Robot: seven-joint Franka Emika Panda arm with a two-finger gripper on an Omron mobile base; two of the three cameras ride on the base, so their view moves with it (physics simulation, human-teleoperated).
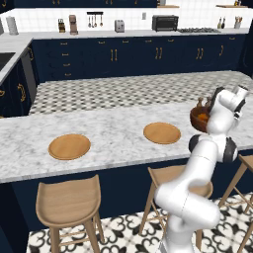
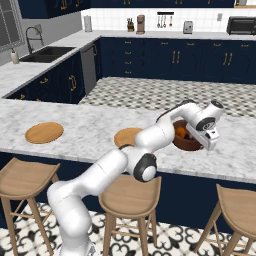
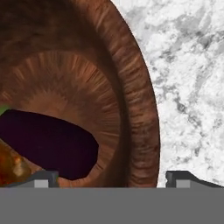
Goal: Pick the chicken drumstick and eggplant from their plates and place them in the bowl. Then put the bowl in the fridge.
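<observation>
The light is bright, even and flat in all the rendered views, with only faint soft shadows on the marble tabletop (image 1: 113, 143), no glare, and slightly coarse, soft textures close up.

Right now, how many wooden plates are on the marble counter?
2. One plate lies toward the counter's left end; the other plate lies nearer the brown bowl. Both look bare.

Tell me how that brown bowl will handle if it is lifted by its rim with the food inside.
The bowl looks like stiff wood with a thick wall, so it probably won't flex. The open gripper straddles one side of the rim, so the bowl may tilt. The eggplant and drumstick lie loose inside and could slide.
</observation>
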